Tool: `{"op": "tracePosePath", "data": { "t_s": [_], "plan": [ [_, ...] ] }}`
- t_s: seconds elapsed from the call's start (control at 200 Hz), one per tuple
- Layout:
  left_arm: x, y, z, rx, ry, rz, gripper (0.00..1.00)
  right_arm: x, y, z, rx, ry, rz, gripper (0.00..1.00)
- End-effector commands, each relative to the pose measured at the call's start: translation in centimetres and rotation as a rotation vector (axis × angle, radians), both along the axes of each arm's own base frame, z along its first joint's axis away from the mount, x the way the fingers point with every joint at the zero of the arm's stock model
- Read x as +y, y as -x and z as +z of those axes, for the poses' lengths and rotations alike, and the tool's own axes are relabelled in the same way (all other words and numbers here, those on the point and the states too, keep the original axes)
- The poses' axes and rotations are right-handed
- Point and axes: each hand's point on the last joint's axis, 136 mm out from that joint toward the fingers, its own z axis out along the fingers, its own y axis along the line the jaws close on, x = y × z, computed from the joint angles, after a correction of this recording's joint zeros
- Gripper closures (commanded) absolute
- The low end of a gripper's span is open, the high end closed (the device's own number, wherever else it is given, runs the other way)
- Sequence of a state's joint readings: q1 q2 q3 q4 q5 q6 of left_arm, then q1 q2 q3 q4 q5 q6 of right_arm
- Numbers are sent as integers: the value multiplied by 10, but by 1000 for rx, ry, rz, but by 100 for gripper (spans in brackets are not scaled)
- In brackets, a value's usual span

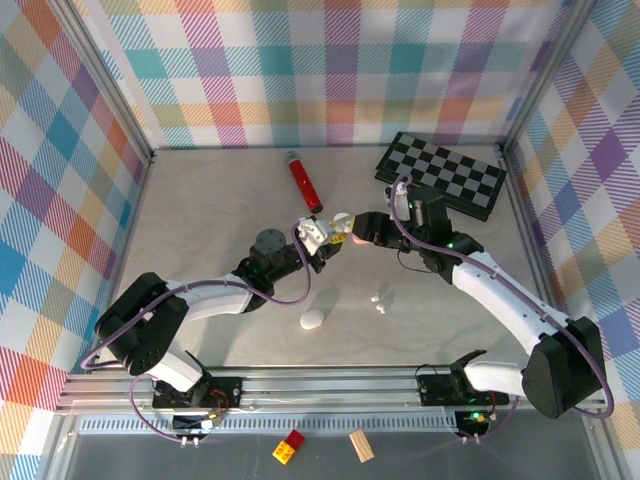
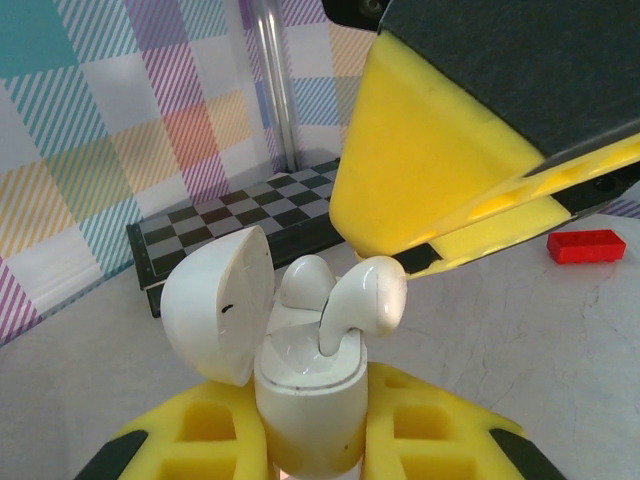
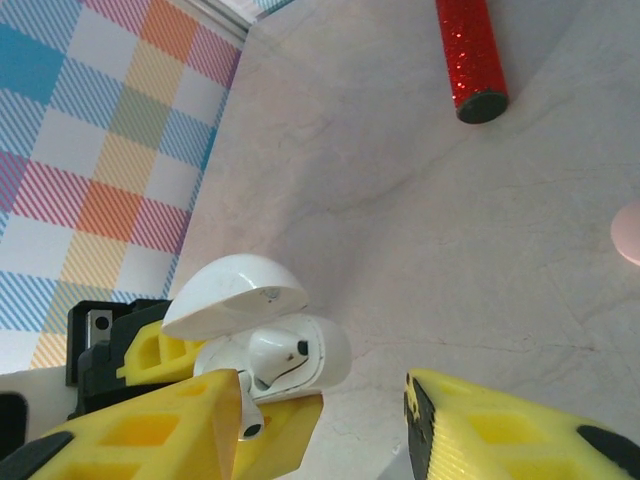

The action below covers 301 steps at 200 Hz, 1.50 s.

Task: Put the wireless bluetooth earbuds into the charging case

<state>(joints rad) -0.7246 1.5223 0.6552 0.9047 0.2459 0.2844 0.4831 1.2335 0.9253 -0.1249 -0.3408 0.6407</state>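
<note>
Yellow foam pads (image 2: 190,440) of the left gripper (image 2: 310,450) sit closest. They are clamped on either side of the white charging case (image 2: 305,400) and hold it upright above the table (image 1: 200,220), so its sockets face up toward the other arm. Opposite, the right gripper (image 3: 325,395) has its jaws well apart with nothing between them. One fingertip is touching or just beside the head of an earbud (image 2: 365,295), which looks more like nudging than gripping. The case's lid (image 2: 215,305) is swung back on its hinge, leaving the opening free. That earbud stands stem-down in one socket but leans, apparently not fully seated. A second earbud (image 2: 305,280) sits lower in the socket beside it. Two loose earbuds (image 1: 378,304) lie on the table near a closed white case (image 1: 312,320).
</note>
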Motion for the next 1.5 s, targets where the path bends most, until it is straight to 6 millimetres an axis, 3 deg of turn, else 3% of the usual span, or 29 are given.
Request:
{"op": "tracePosePath", "data": {
  "t_s": [0.0,0.79,1.135,1.5],
  "plan": [
    [-3,10,21,-49,45,-34,94,7,4,10,-19,-26,60,53],
    [-8,12,22,-40,44,-66,94,22,5,13,-26,-49,113,50],
    [1,11,10,-117,-33,-25,93,1,7,30,-105,7,32,38],
    [1,15,6,-186,-119,-47,93,13,-27,-3,128,138,2,37]
  ]
}}
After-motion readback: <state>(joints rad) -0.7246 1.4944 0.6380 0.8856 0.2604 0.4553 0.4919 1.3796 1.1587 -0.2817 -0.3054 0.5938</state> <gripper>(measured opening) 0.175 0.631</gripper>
